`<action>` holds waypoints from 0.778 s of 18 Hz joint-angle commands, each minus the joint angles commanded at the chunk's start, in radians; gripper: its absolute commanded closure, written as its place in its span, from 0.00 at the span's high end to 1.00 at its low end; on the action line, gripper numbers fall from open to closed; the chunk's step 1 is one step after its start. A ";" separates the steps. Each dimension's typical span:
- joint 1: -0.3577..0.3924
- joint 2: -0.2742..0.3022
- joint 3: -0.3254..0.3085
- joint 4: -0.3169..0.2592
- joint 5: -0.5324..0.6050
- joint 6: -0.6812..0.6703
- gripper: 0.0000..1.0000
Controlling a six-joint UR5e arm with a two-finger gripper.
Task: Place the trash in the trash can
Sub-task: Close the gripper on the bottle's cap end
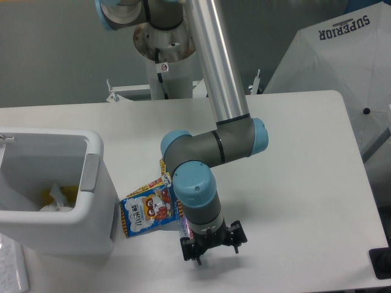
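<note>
the pincer (211,244) sits low over the bottle (182,227), which lies on the bench (293,183) mostly hidden beneath the wrist; i cannot tell whether it grips; a round bottle could roll or squirt free, nudging the snack bag (148,212) touching it; the trash can (91,183) stands just left; "superior" reads on white fabric (342,55)

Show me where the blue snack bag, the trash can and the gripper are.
blue snack bag (148,212): fixed camera, on the cartoon animal print.
trash can (98,162): fixed camera, on the right wall's rim.
gripper (211,249): fixed camera, midway between the fingertips.
</note>
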 joint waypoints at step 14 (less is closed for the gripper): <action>-0.032 -0.028 -0.011 -0.005 -0.006 -0.021 0.93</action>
